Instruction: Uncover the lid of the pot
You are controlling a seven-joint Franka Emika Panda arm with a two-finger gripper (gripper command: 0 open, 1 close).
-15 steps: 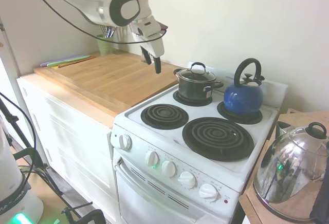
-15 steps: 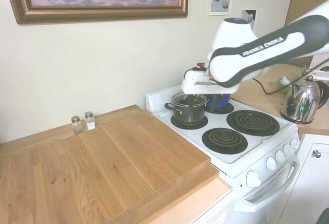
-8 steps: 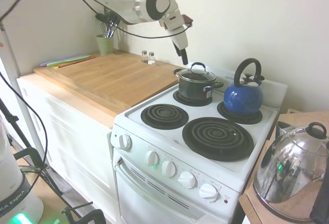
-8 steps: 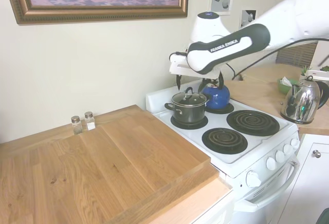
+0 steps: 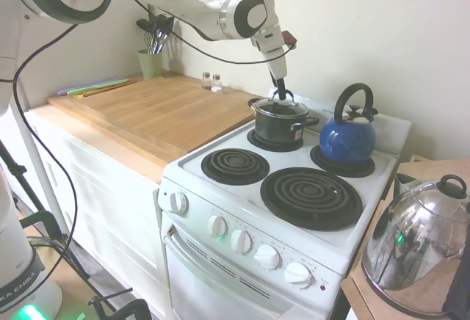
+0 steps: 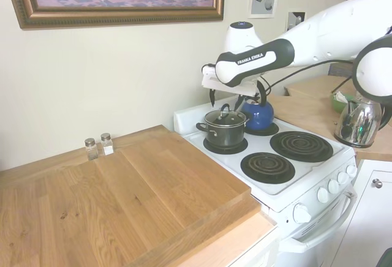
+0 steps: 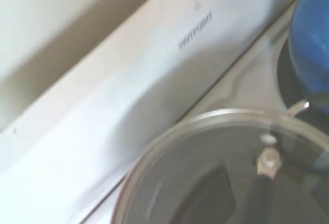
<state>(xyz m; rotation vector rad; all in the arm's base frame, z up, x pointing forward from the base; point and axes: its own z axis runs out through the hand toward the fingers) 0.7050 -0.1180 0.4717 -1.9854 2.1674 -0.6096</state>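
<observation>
standing just beside the pot (image 5: 280, 125) is a blue kettle (image 5: 347, 141); the gripper (image 5: 280, 89) has been moving sideways to over the lid (image 5: 281, 105); its fingers are open.

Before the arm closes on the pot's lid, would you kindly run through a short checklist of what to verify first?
1. The lid sits level on the pot: ok.
2. The gripper is right above the lid's black loop handle: ok in the first exterior view.
3. Fingers straddle the handle: cannot tell.
4. Fingers open enough: ok.
5. The blue kettle stands apart from the pot, leaving room to lift: ok.
6. The pot rests centred on its rear burner: ok.
</observation>
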